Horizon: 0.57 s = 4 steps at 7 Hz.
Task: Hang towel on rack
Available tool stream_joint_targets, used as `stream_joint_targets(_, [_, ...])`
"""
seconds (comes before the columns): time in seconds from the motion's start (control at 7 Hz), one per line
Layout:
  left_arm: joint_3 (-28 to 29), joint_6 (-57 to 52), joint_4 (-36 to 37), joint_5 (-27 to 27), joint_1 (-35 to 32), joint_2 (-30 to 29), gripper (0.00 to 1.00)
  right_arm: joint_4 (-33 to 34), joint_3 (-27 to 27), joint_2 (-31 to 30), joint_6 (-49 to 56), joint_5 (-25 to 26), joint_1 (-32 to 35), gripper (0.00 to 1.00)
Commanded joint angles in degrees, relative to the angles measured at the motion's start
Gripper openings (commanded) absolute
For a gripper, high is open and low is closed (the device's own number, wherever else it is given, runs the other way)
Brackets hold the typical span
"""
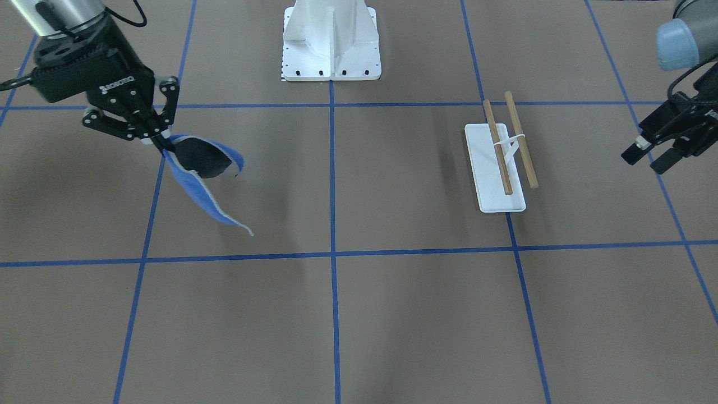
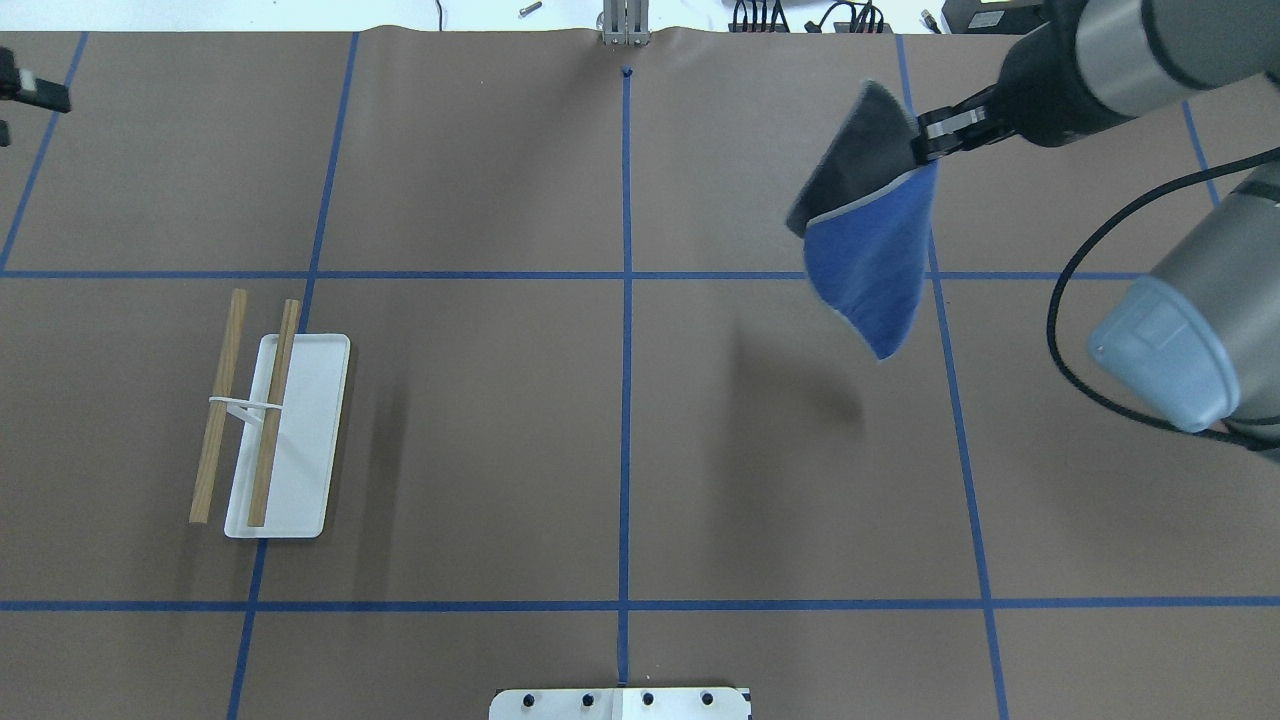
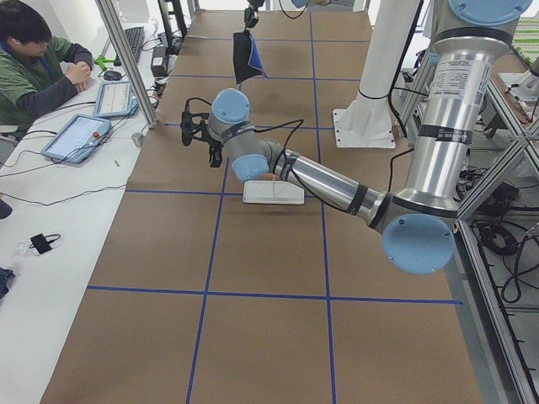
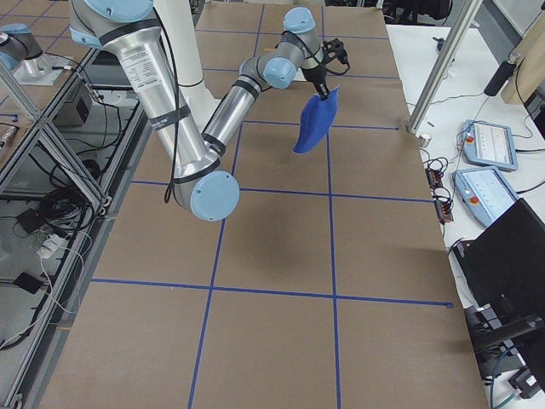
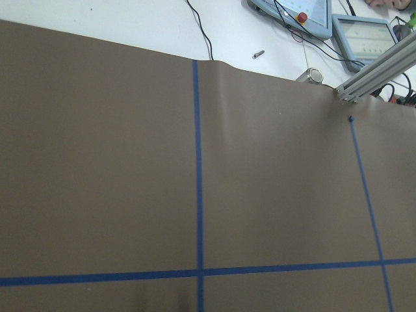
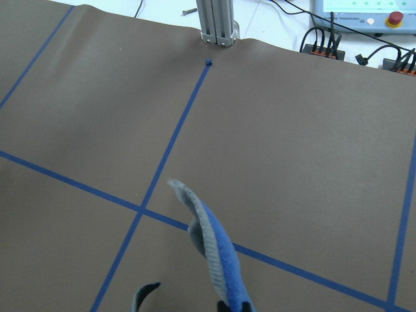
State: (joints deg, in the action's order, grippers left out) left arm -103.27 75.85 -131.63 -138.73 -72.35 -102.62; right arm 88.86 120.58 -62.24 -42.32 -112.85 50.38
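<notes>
My right gripper (image 1: pixel 159 141) is shut on one edge of the royal-blue towel (image 1: pixel 208 193) and holds it in the air; the cloth hangs down, folded, with its dark back showing. In the overhead view the right gripper (image 2: pixel 925 136) and towel (image 2: pixel 872 265) are at the far right of the table. The towel also shows in the right wrist view (image 6: pixel 218 268). The rack (image 1: pixel 495 197) stands on the table on the other side, with its two wooden dowels (image 2: pixel 275 410) over the white base (image 2: pixel 312 430). My left gripper (image 1: pixel 649 155) is open and empty, beyond the rack's outer side.
The big white bolted pedestal (image 1: pixel 331 39) stands at the robot's side of the table, in the middle. Blue tape lines cross the brown table cover (image 2: pixel 620 420). An operator (image 3: pixel 34 59) sits at a side bench with tablets. An aluminium post (image 6: pixel 216 23) stands at the far edge.
</notes>
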Motion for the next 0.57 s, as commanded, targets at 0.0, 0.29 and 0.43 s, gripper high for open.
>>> stream_joint_targets(0.0, [0.08,22.66,-0.03,6.93,8.58,-8.34,0.99,-0.09,0.45,3.08,-2.33,11.54,-8.68,0.0])
stream_joint_targets(0.29, [0.52,28.46,0.32,18.02,19.05,-13.03,0.99,0.08,0.36,5.55,-1.45,21.58,-15.82,0.0])
stream_joint_targets(0.43, [0.79,30.48,0.41,18.67,21.09,-13.91,0.99,0.08,0.36,6.16,-1.1,27.37,-19.41,0.0])
